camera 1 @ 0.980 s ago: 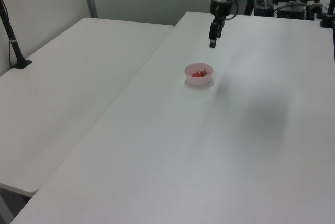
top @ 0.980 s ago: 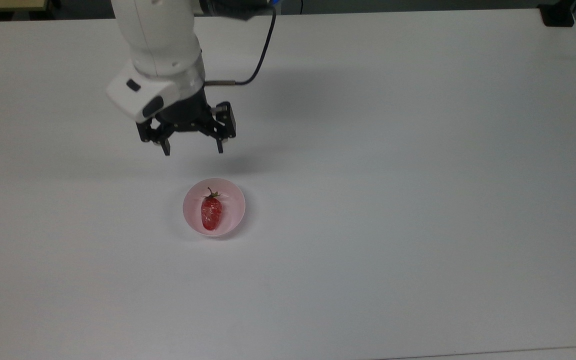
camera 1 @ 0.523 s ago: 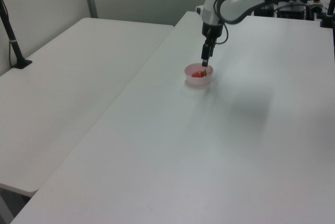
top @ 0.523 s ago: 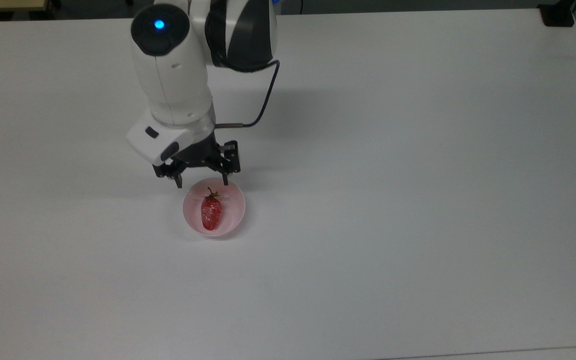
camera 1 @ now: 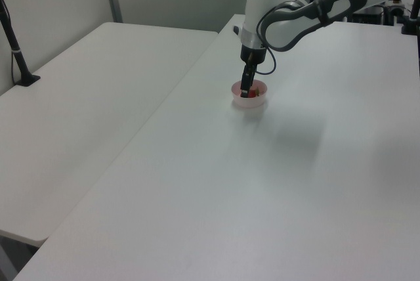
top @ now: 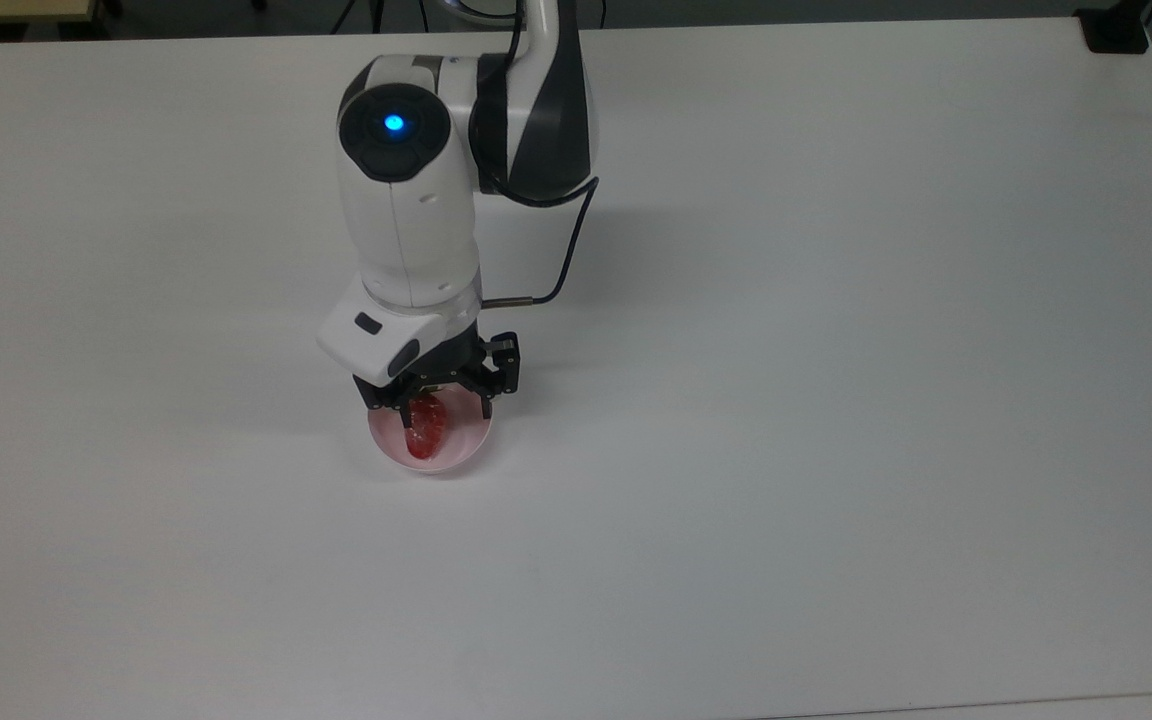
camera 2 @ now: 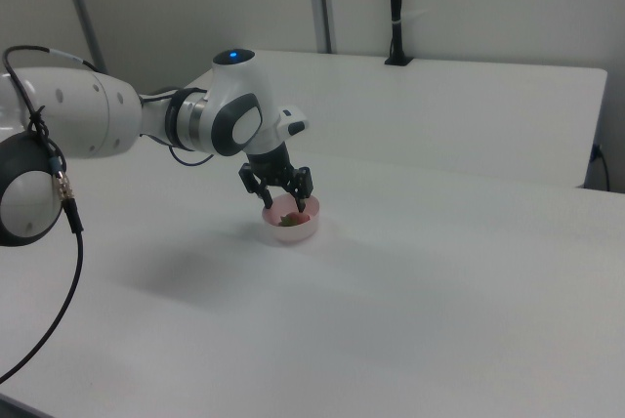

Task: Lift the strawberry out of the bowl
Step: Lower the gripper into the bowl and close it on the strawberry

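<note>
Strawberry [top: 428, 430] lies in bowl [top: 456, 461] (hand [top: 441, 417] astride).

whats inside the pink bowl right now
A red strawberry lies in the bowl, with the open claw lowered over it, one finger on each side. The claw covers the strawberry's stem end and the far part of the bowl's inside.
</note>
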